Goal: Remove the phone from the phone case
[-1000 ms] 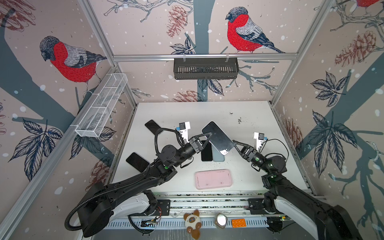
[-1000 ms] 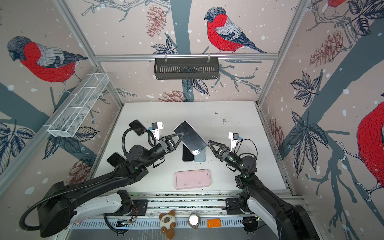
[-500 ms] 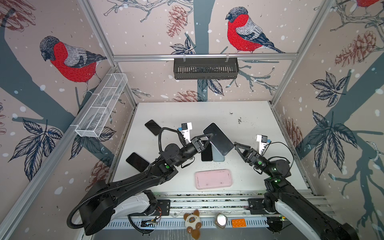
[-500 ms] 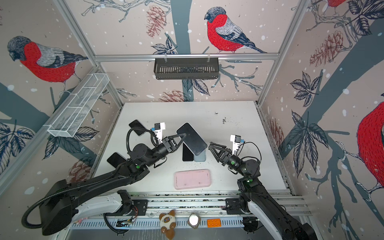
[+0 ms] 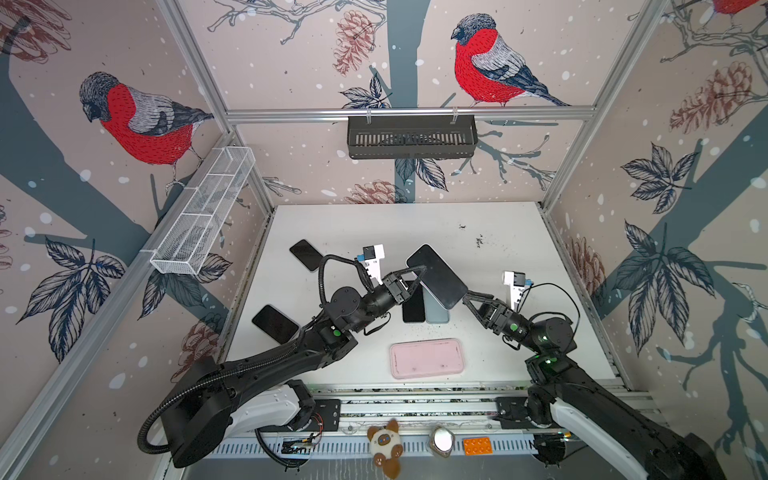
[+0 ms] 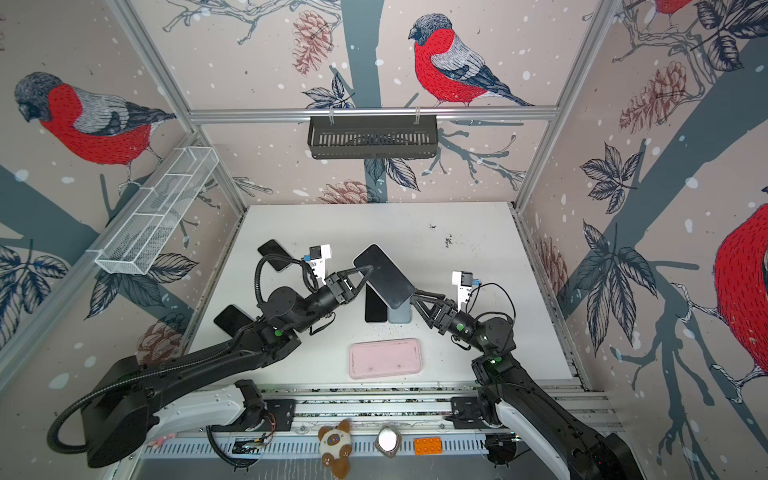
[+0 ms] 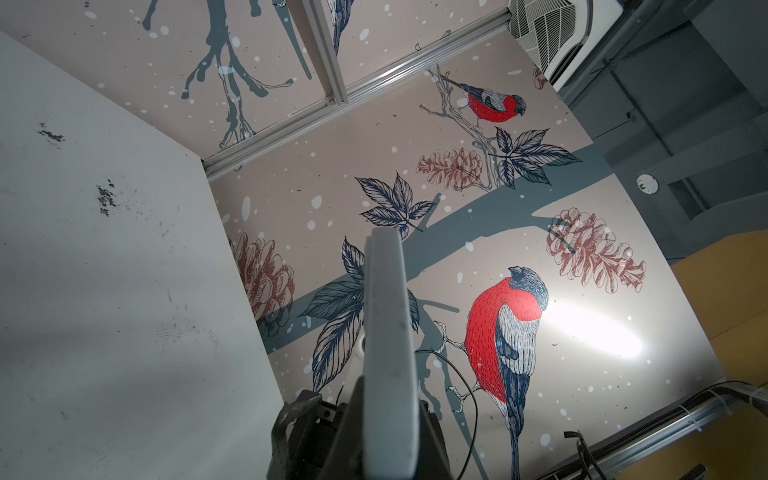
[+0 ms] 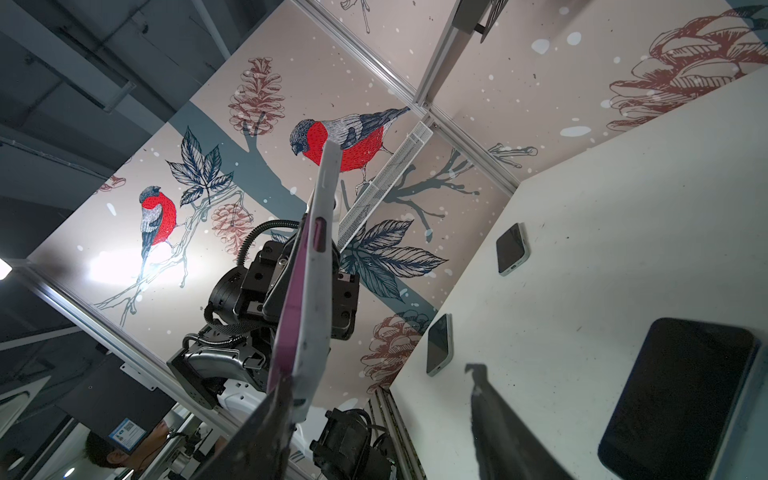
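A phone [image 5: 436,276] [image 6: 384,276] with a dark screen, in its whitish phone case [image 8: 320,199], hangs tilted above the table's middle. My left gripper [image 5: 417,272] [image 6: 365,274] is shut on one long edge of it; in the left wrist view only the case's pale edge [image 7: 388,332] shows between the jaws [image 7: 388,436]. My right gripper [image 5: 467,299] [image 6: 415,301] [image 8: 380,378] stands open at the phone's near right corner. One of its fingers [image 8: 266,432] lies against the pink side of that corner; the other finger [image 8: 490,415] is apart from it.
A pink case [image 5: 427,358] lies flat near the table's front edge. A black phone [image 5: 413,309] and a blue-grey one [image 5: 436,313] lie side by side under the held phone. Two more dark phones [image 5: 305,254] [image 5: 274,324] lie at the left.
My right gripper's jaws have spread a little wider, and it has edged up to the phone's corner. The left gripper still holds the phone in almost the same place.
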{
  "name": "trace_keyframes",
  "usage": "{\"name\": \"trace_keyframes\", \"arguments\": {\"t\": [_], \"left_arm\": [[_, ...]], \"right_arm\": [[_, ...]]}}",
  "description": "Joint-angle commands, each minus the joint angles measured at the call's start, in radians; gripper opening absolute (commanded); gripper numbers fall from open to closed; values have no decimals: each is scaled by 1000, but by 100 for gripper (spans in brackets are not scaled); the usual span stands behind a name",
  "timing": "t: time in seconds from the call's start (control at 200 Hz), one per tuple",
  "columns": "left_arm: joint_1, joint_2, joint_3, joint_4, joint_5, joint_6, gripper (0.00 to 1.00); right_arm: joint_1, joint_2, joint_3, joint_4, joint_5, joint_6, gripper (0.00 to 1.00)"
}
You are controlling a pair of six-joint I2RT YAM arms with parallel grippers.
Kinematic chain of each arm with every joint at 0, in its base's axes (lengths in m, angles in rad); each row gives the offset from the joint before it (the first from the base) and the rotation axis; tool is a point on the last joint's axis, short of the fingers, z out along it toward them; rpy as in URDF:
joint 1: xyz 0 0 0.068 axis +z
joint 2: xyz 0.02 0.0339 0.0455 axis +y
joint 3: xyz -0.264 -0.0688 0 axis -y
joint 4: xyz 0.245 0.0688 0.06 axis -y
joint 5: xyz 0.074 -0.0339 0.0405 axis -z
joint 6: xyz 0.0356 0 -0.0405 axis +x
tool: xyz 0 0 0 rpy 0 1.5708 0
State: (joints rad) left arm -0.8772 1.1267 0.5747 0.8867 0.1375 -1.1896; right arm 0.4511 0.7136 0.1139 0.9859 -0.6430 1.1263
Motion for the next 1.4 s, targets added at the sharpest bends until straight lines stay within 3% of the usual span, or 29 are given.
{"name": "trace_keyframes", "arguments": {"t": [0.0, 0.905, 1.196, 1.396], "left_arm": [[-1, 1, 4, 108, 19, -8, 0], [-15, 18, 21, 109, 39, 22, 0], [-15, 34, 18, 74, 74, 37, 0], [-15, 56, 14, 80, 80, 36, 0]], "right_arm": [[6, 12, 12, 57, 17, -14, 67], [27, 103, 39, 74, 43, -10, 64], [18, 114, 63, 76, 21, 9, 49], [7, 117, 52, 93, 5, 29, 33]]}}
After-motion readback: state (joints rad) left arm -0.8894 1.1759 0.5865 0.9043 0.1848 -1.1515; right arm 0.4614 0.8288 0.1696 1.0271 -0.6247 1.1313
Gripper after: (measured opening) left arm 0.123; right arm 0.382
